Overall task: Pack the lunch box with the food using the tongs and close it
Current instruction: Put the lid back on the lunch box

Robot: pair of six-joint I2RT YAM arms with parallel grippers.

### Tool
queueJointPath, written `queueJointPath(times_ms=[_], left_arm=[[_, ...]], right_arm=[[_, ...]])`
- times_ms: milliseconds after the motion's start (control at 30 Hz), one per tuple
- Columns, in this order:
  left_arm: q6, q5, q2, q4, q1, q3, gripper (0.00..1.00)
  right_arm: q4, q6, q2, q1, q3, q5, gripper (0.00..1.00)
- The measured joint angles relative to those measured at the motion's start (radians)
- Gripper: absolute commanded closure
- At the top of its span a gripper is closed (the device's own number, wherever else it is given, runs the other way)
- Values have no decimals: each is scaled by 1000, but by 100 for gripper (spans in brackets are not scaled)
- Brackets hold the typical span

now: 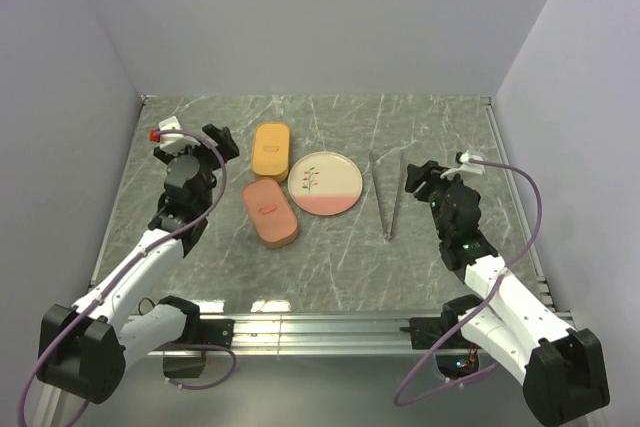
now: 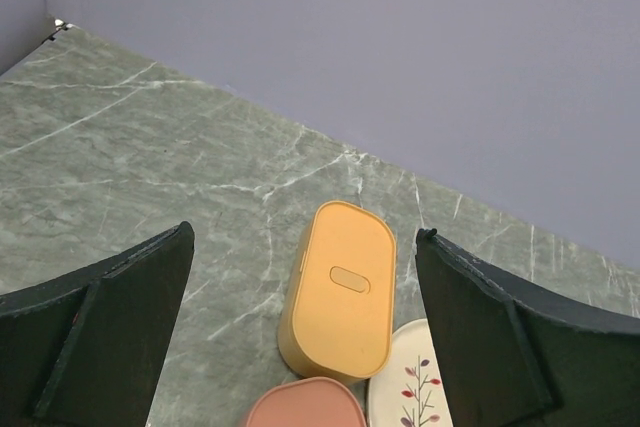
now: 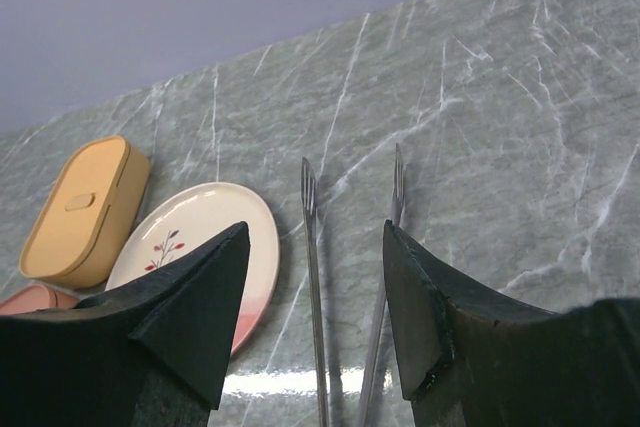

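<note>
The left gripper (image 1: 220,139) hangs over the left part of the table (image 1: 450,127), its jaws spread wide with nothing between them. Just to its right lies the orange lunch box (image 1: 271,150), lid on, and the pink lunch box (image 1: 271,212) sits nearer the front edge. A round plate (image 1: 325,185) rests beside both. The tongs (image 1: 387,230) lie flat right of the plate, tips toward the back edge. The right gripper (image 3: 315,230) hovers next to them, jaws apart, holding nothing.

Cream-and-pink plate (image 1: 325,183) on marbled table (image 1: 350,262)
</note>
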Motion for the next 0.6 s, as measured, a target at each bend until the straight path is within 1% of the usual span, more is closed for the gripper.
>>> queueJointPath(times_ms=[600], left_arm=[[8,22,-10,12,0,-28,1]], right_arm=[[14,14,0,-9,0,0,36]])
